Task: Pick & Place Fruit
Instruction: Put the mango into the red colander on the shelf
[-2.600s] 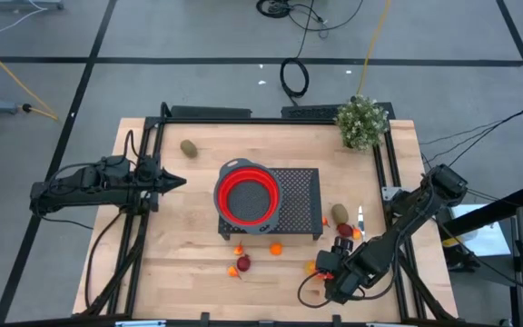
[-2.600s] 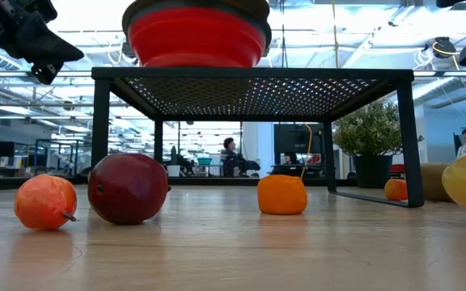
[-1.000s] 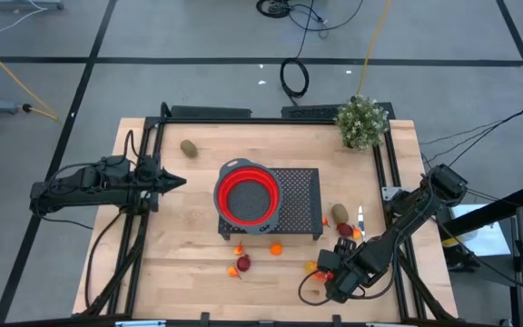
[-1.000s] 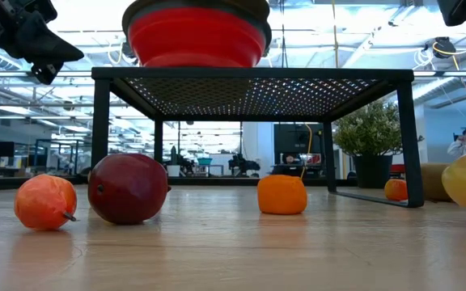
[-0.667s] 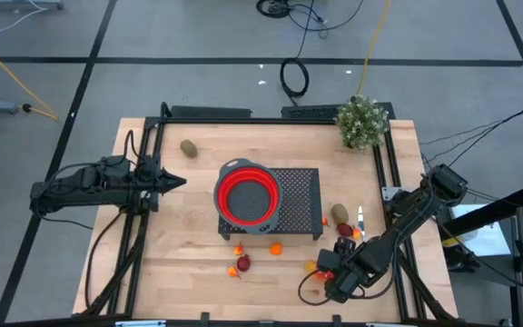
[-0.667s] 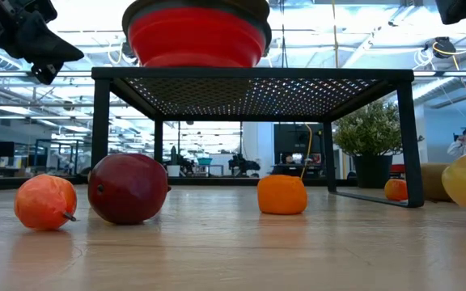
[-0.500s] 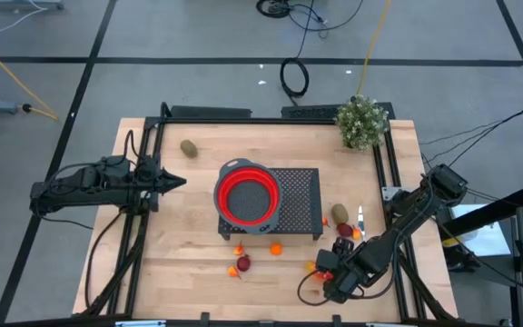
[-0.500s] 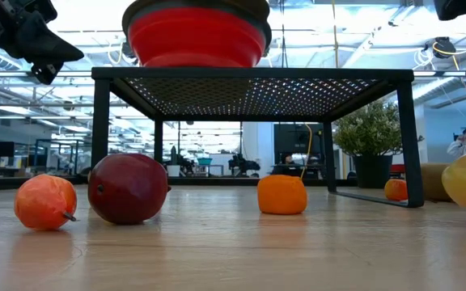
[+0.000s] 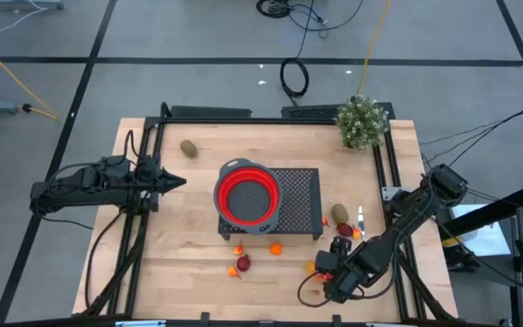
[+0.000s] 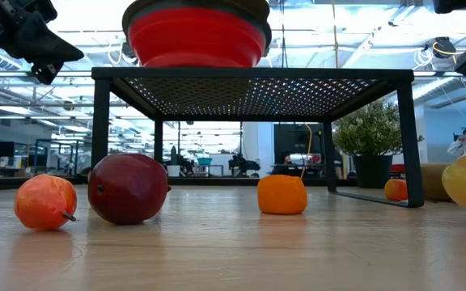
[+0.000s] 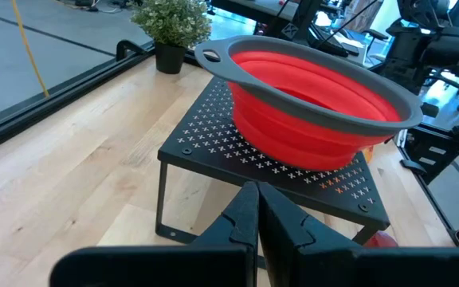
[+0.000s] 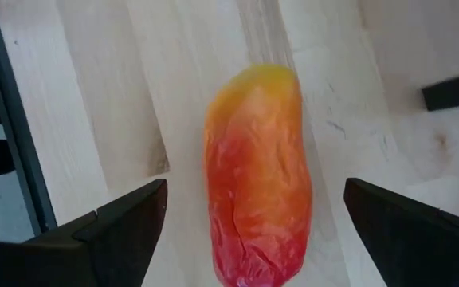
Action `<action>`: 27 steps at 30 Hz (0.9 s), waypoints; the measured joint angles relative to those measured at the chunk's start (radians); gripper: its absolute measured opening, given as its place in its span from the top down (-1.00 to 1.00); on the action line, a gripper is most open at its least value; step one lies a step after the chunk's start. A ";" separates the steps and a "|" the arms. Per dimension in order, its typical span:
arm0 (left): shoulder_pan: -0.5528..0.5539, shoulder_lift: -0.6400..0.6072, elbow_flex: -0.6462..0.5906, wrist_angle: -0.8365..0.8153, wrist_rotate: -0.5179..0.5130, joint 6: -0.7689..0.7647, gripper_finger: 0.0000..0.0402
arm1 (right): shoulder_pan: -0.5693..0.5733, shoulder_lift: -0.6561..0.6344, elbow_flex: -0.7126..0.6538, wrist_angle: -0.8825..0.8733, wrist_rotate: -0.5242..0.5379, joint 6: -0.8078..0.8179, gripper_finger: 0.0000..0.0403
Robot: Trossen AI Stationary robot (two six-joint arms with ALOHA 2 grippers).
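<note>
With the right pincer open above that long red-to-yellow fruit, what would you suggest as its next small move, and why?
Probably lower the right pincer straight down and close on the long red-orange-yellow fruit. The right wrist view shows its fingers spread wide to either side of the fruit, which lies flat on the wooden table, so it looks lined up but not yet gripped. The left pincer waits shut at the table's left.

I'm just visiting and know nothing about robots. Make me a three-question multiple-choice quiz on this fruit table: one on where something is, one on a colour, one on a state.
1. The red bowl sits: A on the black mesh stand; B on the floor; C beside the plant.
2. The fruit between the right gripper's fingers is: A green; B blue; C red-orange-yellow.
3. The left gripper is: A wide open; B shut; C holding a fruit.

Answers: 1 A, the bowl rests on the stand's top. 2 C, the long fruit fades from red to yellow. 3 B, its fingers meet, with nothing between them.
</note>
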 joint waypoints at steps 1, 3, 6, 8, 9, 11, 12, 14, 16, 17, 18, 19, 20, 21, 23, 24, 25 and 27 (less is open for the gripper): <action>0.000 0.000 0.000 0.000 0.000 0.000 0.96 | 0.000 0.000 0.000 0.004 0.000 -0.013 -0.87; 0.000 0.000 0.000 0.000 0.000 0.000 0.96 | 0.000 0.000 0.000 0.011 0.000 -0.030 -0.87; 0.000 0.000 0.000 0.000 0.000 0.000 0.96 | 0.000 0.000 0.000 0.014 -0.002 -0.049 -0.87; 0.000 0.000 0.000 0.000 0.000 0.000 0.96 | 0.000 0.000 0.000 0.014 -0.002 -0.048 -0.87; 0.000 0.000 0.000 0.000 0.000 0.000 0.96 | 0.000 0.000 0.000 0.014 -0.002 -0.049 -0.87; 0.000 0.000 0.000 0.000 0.000 0.000 0.96 | 0.000 0.000 0.000 0.014 -0.003 -0.057 -0.87; 0.000 0.000 0.000 0.000 0.000 0.000 0.96 | 0.000 0.000 0.000 0.014 -0.003 -0.062 -0.87; 0.000 0.000 0.000 0.000 0.000 0.001 0.96 | 0.000 0.000 0.000 0.014 -0.004 -0.064 -0.87; 0.000 0.000 0.000 0.000 0.000 0.001 0.96 | 0.000 0.000 0.000 0.014 -0.004 -0.064 -0.87; 0.000 0.000 0.000 0.000 0.000 0.001 0.96 | 0.000 0.000 0.000 0.014 -0.004 -0.064 -0.87; 0.000 0.000 0.000 0.000 0.000 0.000 0.96 | 0.000 0.000 0.000 0.014 -0.004 -0.064 -0.87; 0.000 0.000 0.000 0.000 0.000 0.000 0.96 | 0.000 0.000 0.000 0.014 -0.004 -0.064 -0.87; 0.000 0.000 0.000 0.000 0.000 0.001 0.96 | 0.000 0.000 0.000 0.014 -0.004 -0.064 -0.87; 0.000 0.000 0.000 0.000 0.000 0.001 0.96 | 0.000 0.000 0.000 0.014 -0.004 -0.065 -0.87; 0.000 0.000 0.000 0.000 0.000 0.000 0.96 | 0.000 0.000 -0.001 0.017 -0.004 -0.068 -0.87; 0.000 0.000 0.000 0.000 0.000 0.000 0.96 | 0.000 -0.001 -0.009 0.030 -0.004 -0.068 -0.87; 0.000 0.000 0.000 0.000 0.000 0.001 0.96 | 0.000 -0.001 -0.019 0.046 -0.004 -0.067 -0.87; 0.000 0.000 0.000 0.000 0.000 0.000 0.96 | 0.000 -0.001 -0.049 0.094 -0.006 -0.067 -0.87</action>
